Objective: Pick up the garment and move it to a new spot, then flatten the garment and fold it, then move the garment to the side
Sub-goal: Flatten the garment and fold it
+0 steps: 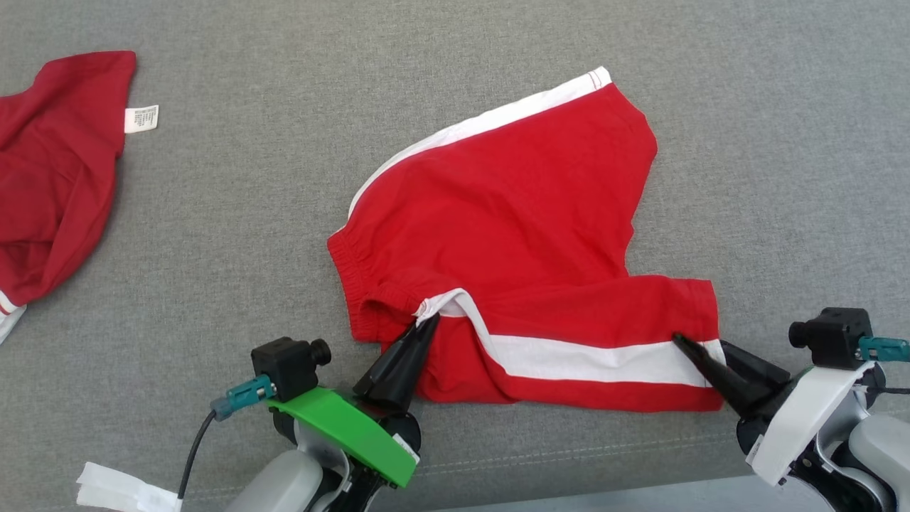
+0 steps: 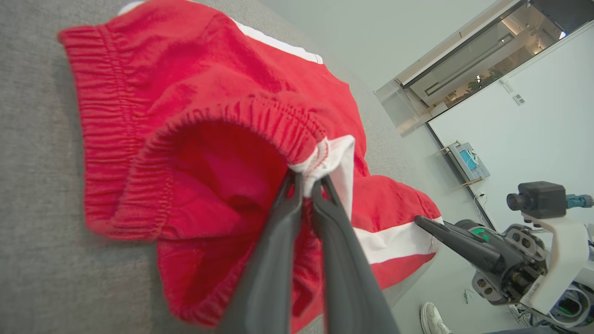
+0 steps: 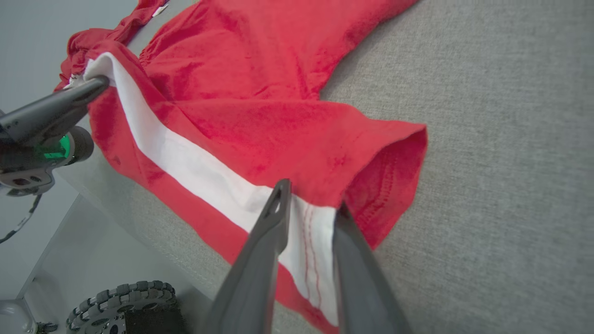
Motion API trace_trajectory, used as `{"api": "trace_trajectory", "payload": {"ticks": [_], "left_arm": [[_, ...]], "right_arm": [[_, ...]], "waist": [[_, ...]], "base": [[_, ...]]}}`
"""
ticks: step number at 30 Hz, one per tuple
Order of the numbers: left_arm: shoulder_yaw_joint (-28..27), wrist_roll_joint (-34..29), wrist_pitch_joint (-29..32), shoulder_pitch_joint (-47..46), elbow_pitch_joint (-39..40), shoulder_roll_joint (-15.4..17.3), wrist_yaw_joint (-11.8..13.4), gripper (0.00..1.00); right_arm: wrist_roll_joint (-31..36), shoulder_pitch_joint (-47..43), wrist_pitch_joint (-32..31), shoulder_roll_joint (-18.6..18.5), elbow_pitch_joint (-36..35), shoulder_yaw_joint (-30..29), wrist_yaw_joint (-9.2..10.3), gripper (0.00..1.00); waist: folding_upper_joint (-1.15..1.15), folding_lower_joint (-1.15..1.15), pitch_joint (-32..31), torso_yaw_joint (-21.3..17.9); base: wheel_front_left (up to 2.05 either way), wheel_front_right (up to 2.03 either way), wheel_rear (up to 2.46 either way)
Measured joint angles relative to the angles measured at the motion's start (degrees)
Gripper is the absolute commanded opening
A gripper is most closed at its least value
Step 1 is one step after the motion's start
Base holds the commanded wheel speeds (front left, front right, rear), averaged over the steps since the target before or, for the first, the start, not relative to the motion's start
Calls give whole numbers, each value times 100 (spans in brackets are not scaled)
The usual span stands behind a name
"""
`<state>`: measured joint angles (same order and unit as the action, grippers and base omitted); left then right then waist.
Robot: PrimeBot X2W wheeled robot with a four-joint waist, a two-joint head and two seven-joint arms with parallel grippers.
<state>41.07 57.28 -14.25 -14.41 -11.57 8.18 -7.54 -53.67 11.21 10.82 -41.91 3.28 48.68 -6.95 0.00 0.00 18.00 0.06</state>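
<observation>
Head view overhead, downward; both wrist views close, oblique, sharing garment (image 1: 512, 235).

Grey woven fabric surface (image 1: 213, 213), pale smooth floor (image 2: 352, 28), white wall (image 2: 533, 116), glass-fronted opening (image 2: 464, 69)

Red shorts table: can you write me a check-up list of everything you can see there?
Surface: grey cloth-covered top, with a seam near the front edge.
Job's things: red shorts with white stripes, lying rumpled, not flat.
Clutter: second red garment at the far left; white scrap at the front left.
End effectors: left end effector shut on the shorts' waistband; right end effector with jaws apart around a leg hem.
Cables: black cable hanging from the left wrist camera, off the shorts.
Surroundings: pale walls, a glass door, a white shoe on the floor.
</observation>
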Motion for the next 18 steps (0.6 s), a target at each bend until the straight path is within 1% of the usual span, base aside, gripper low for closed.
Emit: {"api": "trace_trajectory", "payload": {"ticks": [1,8,14,15,18], "left_arm": [[0,0,-1,0,-3,0,0,0],[-1,0,0,-1,-3,1,0,0],[-1,0,0,-13,-2,0,0,0],[-1,0,0,-16,-2,0,0,0],[-4,0,0,-25,1,-2,0,0]], "right_arm": [[-43,0,34,3,10,-48,5,0],[-422,-3,129,27,25,-326,5,0],[-560,-4,175,-14,34,-455,4,0],[-582,-6,175,-29,35,-465,3,4],[-644,-40,175,-48,47,-456,0,12]], "waist": [[0,0,2,-1],[0,0,15,-11],[0,0,8,-1],[0,0,7,4],[0,0,0,25]], "base": [[0,0,0],[0,0,0],[0,0,0],[0,0,0],[0,0,0]]}}
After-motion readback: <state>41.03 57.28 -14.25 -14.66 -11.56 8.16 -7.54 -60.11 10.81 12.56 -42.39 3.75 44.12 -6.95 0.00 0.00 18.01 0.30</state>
